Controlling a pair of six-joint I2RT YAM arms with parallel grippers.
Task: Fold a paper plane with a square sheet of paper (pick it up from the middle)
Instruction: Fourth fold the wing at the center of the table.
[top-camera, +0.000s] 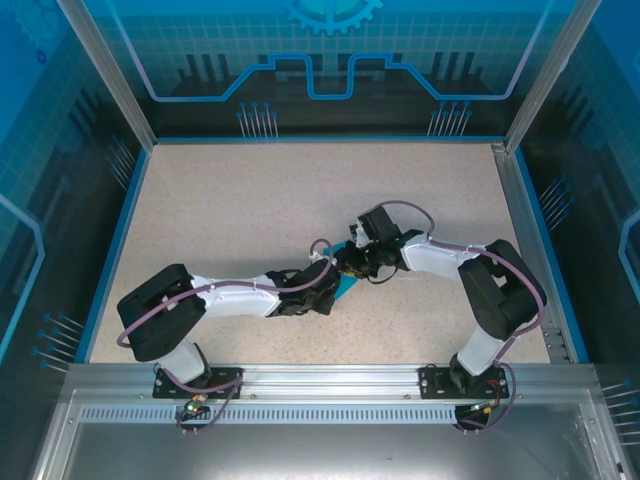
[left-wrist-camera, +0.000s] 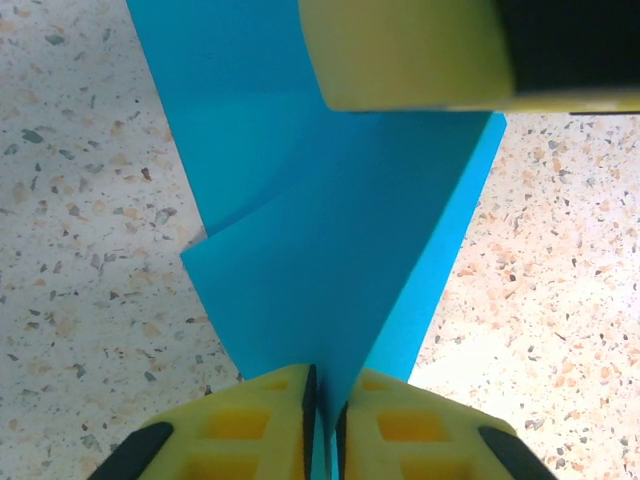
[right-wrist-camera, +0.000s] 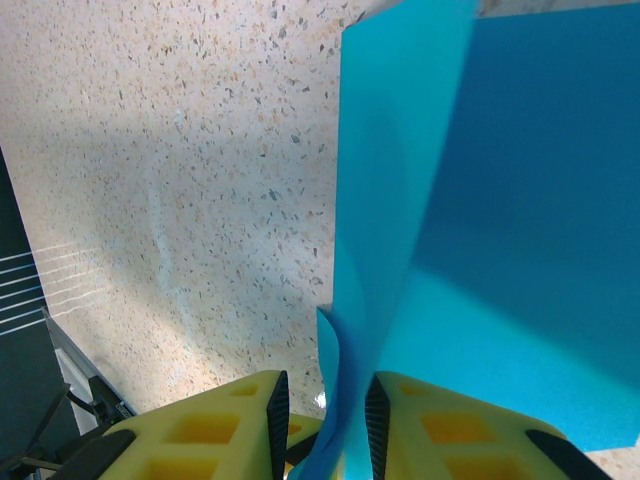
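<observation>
The square sheet of paper (top-camera: 345, 289) is cyan-blue and folded into layers, and it sits at mid-table between both grippers. In the left wrist view the paper (left-wrist-camera: 330, 250) runs down into my left gripper (left-wrist-camera: 326, 400), whose yellow fingers pinch its narrow end. A yellow fingertip (left-wrist-camera: 410, 50) of the right gripper rests at the paper's far end. In the right wrist view an upright fold of the paper (right-wrist-camera: 400, 200) passes between the fingers of my right gripper (right-wrist-camera: 322, 400). It lies against the right pad, and a gap shows beside the left pad. No finished paper plane is in view.
The speckled beige tabletop (top-camera: 300, 200) spreads wide behind and beside the arms. Blue panels and aluminium posts (top-camera: 110, 90) wall it in. A metal rail (top-camera: 320, 380) carrying both arm bases runs along the near edge.
</observation>
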